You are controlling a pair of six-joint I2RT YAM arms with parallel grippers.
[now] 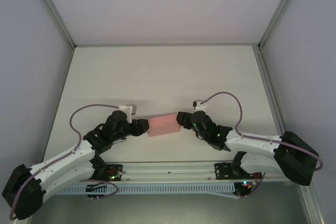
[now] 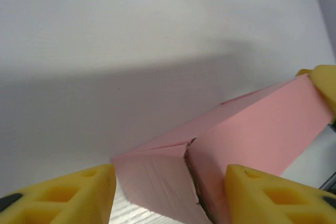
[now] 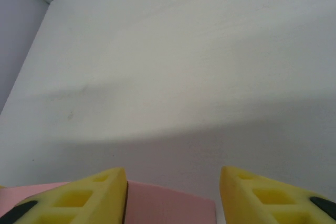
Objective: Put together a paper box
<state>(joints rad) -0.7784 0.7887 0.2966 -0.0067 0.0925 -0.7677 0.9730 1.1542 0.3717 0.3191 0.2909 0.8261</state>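
The paper box is a small pink folded card box held up above the white table between my two grippers. My left gripper is at its left end. In the left wrist view the box runs away to the right, its end flap sits between the spread yellow fingers, and a dark seam shows beside the flap. My right gripper is at the right end. In the right wrist view the box lies between the fingers, against the left one with a small gap to the right one.
The white table stretches away behind the box, bounded by grey walls and aluminium frame posts. The arms' mounting rail runs along the near edge just below the box. A yellow finger of the right gripper shows at the box's far end.
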